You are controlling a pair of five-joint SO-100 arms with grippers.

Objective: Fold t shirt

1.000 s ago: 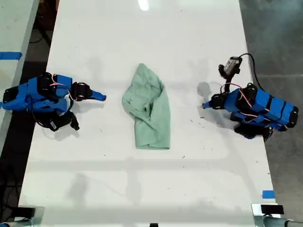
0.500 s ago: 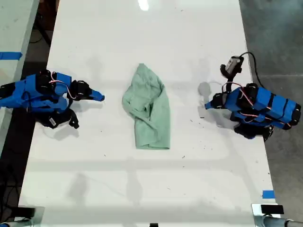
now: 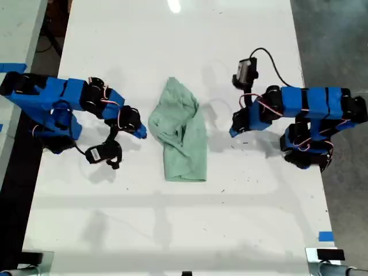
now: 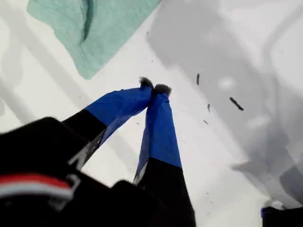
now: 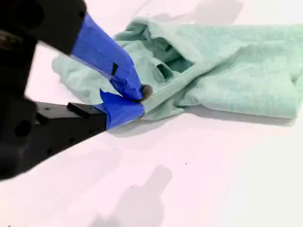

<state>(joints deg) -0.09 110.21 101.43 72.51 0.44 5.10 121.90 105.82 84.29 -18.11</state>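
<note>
The pale mint-green t shirt [image 3: 181,138] lies bundled and wrinkled in the middle of the white table [image 3: 172,218], between your two blue arms. You see its narrower end pointing toward the top of the exterior view.

Your first claw [image 3: 233,131] comes in from the exterior view's right. Its tips are pressed together with nothing between them [image 4: 154,88], and it is a little apart from the cloth [image 4: 94,33].

Your second claw [image 3: 142,134] comes in from the exterior view's left. Its tips [image 5: 137,97] are also together, just beside the crumpled edge of the t shirt [image 5: 227,75]. They do not touch the cloth.
</note>
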